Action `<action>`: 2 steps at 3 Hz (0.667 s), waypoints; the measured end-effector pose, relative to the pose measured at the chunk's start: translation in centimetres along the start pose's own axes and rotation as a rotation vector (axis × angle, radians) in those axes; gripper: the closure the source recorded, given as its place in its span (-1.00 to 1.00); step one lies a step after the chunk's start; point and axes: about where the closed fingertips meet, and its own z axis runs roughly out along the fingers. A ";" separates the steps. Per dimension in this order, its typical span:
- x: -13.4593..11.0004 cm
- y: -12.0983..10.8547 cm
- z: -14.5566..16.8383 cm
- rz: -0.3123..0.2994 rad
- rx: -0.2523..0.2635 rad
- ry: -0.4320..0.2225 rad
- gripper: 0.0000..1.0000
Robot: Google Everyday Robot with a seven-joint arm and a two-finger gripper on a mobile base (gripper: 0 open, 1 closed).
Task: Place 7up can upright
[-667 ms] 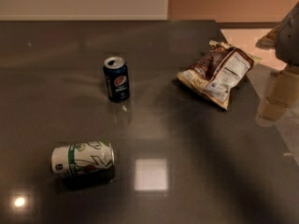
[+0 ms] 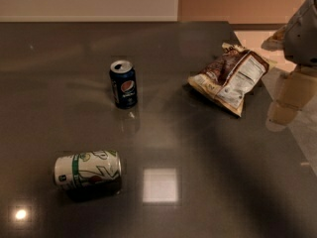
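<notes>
Hardly anything is moving since a moment back: the gripper [image 2: 288, 99] is hanging at the right edge of the table [image 2: 223, 177], perhaps drifting a touch leftward, and both cans are staying put. The 7up can [image 2: 87, 170] is lying on its side at the front left, well apart from the gripper and untouched. The Pepsi can [image 2: 123, 83] is standing upright behind it, and the chip bag [image 2: 229, 78] is lying near the gripper. The gripper is wide open. I'm judging the job barely started, with a long reach across still waiting.
</notes>
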 end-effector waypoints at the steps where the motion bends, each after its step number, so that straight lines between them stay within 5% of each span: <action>1: -2.5 -0.3 0.7 -0.116 -0.031 -0.057 -1.00; 2: -4.8 0.1 0.5 -0.263 -0.059 -0.127 -1.00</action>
